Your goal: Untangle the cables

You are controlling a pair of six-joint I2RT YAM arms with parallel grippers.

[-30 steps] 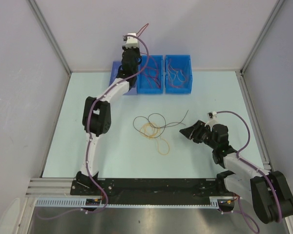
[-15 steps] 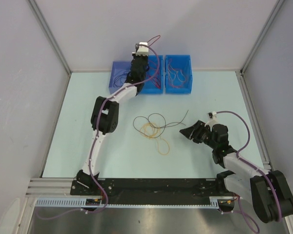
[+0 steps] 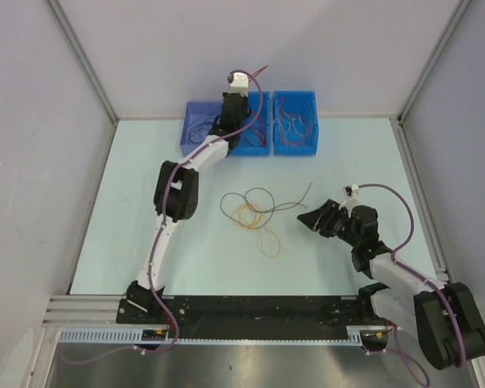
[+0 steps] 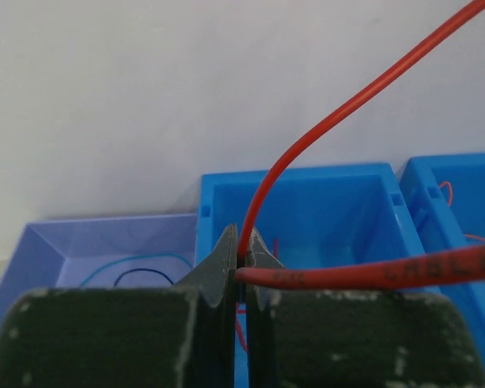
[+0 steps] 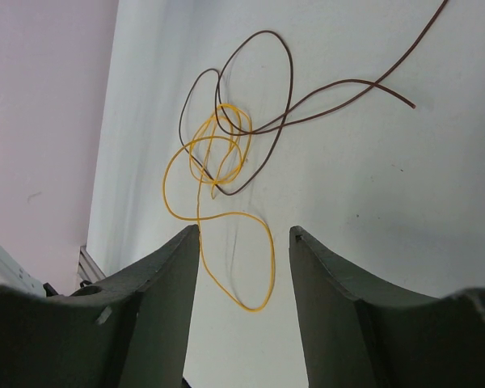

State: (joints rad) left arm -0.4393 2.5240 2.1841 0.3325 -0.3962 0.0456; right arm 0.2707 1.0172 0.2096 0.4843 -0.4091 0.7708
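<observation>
**A:** Left gripper [image 4: 242, 242] has swung along the far edge of the tabletop [image 3: 145, 170], off the paler left bin [image 4: 105, 242] and over toward the middle blue bin [image 4: 307, 206]. The right arm hasn't shifted.

**B:** What is it carrying?

**A:** A red cable [image 4: 307, 145], pinched between jaws closed right down on it. One end arcs up toward the back wall, and the other trails off sideways past the wrist camera.

**B:** Why hold it so high?

**A:** Probably so the strand hangs clear of the bin walls before it's dropped. The middle bin already has red strands in it, and the left one has a blue and a dark strand. I'd say they're being sorted by colour.

**B:** And the right gripper [image 5: 244, 234]?

**A:** It sits low, toward the right edge of the tabletop. Its jaws are about half apart with nothing between them, and it faces the tangle [image 3: 249, 212] in the middle. There a yellow cable [image 5: 267, 242] coils through the loops of a dark cable [image 5: 259, 32]. It seems to be waiting there so the two arms don't cross.

**B:** So those two are next?

**A:** Likely. They're still interlaced, so one would need holding down while the other is drawn out.
</observation>
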